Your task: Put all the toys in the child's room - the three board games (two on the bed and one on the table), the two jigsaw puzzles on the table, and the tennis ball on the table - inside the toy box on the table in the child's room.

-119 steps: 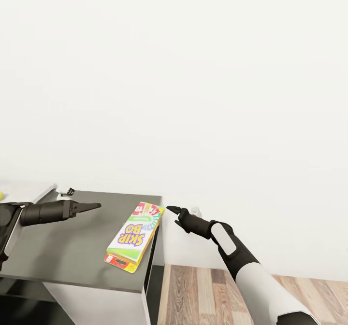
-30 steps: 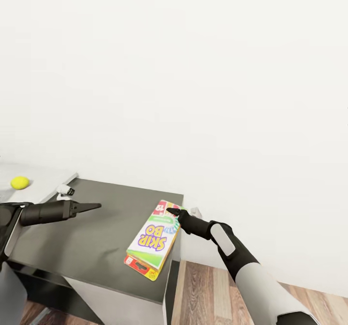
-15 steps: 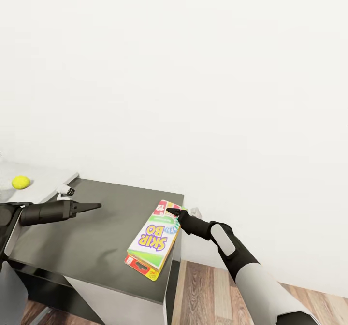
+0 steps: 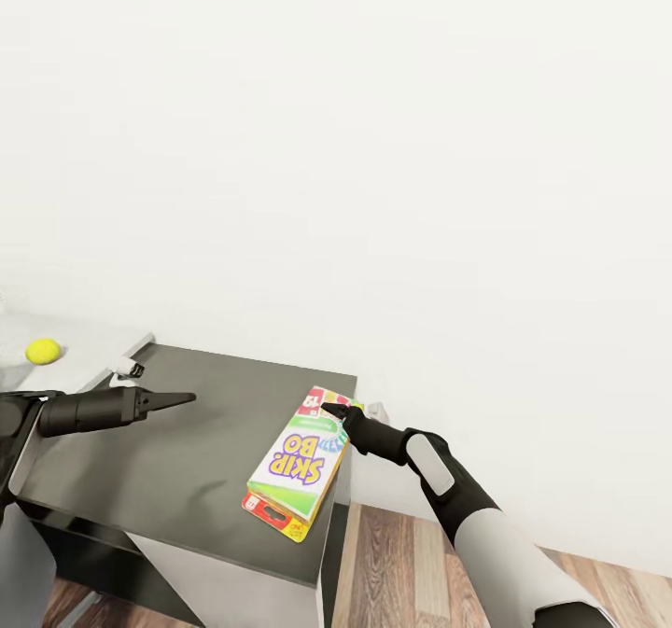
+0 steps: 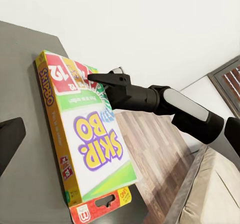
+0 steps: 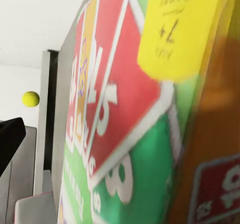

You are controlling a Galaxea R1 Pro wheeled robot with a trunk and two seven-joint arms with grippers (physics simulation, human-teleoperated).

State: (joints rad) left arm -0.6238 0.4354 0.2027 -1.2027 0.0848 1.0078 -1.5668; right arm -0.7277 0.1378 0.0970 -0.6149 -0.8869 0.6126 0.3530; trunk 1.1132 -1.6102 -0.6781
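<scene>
So the Skip-Bo board game point(image 4: 297, 460) is lying flat on the dark grey table point(image 4: 168, 479), right at the table's right edge, with its red hang-tab end lying just short of the near corner. From the head view the right gripper point(image 4: 332, 410) sits at the far end of the box with its black tips apart, so it's open, but I can't tell from there if it's actually touching the box. The left wrist view helps: you see that same gripper point(image 5: 100, 78) from the side, pointed tip resting over the red card art near the top of the game point(image 5: 85, 144), with nothing pinched in it. The right wrist view is basically jammed up against the box face point(image 6: 125, 124), all red, green and yellow print, with the tennis ball point(image 6: 30, 98) tiny in the background. The head view has the ball point(image 4: 42, 351) on the lighter surface point(image 4: 89, 353) off to the far left. The left gripper point(image 4: 173, 398) hovers over the table, well apart from the game, fingers spread wide open and empty.
</scene>
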